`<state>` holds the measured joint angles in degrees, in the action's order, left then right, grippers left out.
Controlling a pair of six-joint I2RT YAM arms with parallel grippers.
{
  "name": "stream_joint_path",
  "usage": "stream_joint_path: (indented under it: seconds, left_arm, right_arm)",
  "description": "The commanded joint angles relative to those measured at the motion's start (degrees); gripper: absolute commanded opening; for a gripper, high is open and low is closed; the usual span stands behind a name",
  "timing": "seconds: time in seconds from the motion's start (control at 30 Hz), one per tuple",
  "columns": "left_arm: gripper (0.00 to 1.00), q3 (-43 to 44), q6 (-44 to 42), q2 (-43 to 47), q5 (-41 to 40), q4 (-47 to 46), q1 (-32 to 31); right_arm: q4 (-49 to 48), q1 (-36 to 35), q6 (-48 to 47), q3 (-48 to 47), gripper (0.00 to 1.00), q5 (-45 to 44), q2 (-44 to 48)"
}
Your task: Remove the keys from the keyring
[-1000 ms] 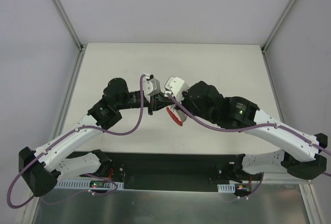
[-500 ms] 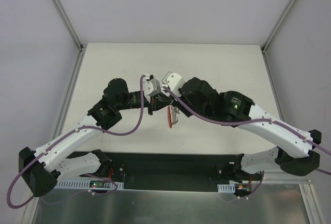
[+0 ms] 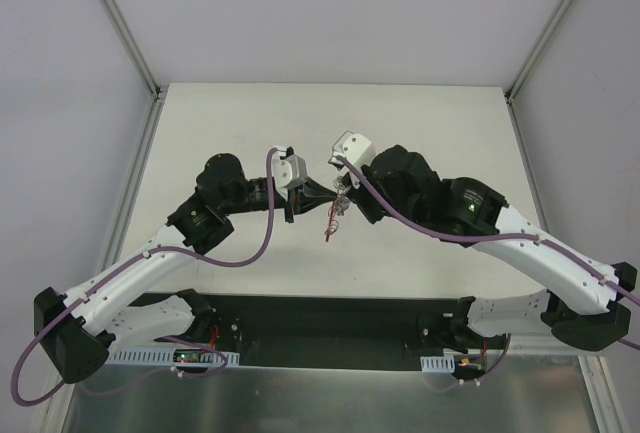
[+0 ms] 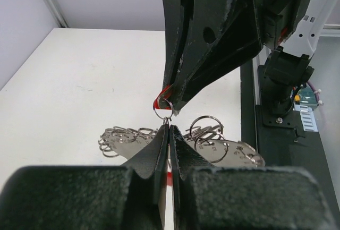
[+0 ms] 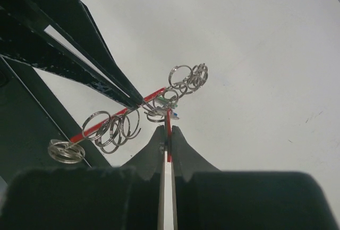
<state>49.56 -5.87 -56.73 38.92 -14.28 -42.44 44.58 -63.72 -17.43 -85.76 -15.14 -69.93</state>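
Keyring [image 5: 154, 94] pinched by both shut jaws (2 pairs); keys indistinct among wire rings [image 5: 65, 152].

table [image 3: 420, 123] | off-white matte top | black base plate [image 3: 330, 318] along its near edge

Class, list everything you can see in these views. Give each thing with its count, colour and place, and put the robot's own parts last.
keyring: one, red band with a small silver ring, held in the air between both grippers
rings: many, silver, strung along the band in clusters
keys: none that can be made out among the rings
table: one, white, under the arms
base plate: one, black, at the table's near edge
cables: two, purple, along the arms
left gripper: one, black, shut on the keyring
right gripper: one, black, shut on the keyring's red band
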Motion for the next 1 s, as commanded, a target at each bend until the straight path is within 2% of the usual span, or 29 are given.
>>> stream_joint_path:
  seconds: [0.0,0.53,0.7,0.83,0.87,0.97]
  left_arm:
    - [0.00,0.2,-1.3,1.4,2.8,-1.2,-0.5]
    - [0.00,-1.4,-0.7,3.2,2.3,-3.2,-0.5]
    - [0.00,-0.7,1.0,2.4,1.3,-3.6,-0.5]
    - [0.01,0.6,1.2,1.7,1.1,-0.8,-0.5]
    - [0.09,1.0,1.0,1.6,0.6,0.0,-0.5]
    - [0.26,1.7,1.1,2.1,-0.4,1.0,-0.4]
  right_arm:
    - [-4.2,1.6,1.3,0.5,0.01,-0.5,2.9]
    - [-6.6,3.9,2.0,5.2,0.01,-0.2,7.1]
    - [-10.9,3.8,-1.1,7.3,0.01,4.4,9.6]
    - [-10.5,3.5,-4.5,6.3,0.01,6.9,10.2]
    - [-10.3,3.3,-6.2,6.2,0.01,7.4,10.2]
    - [-9.6,2.9,-9.6,5.9,0.01,8.9,10.3]
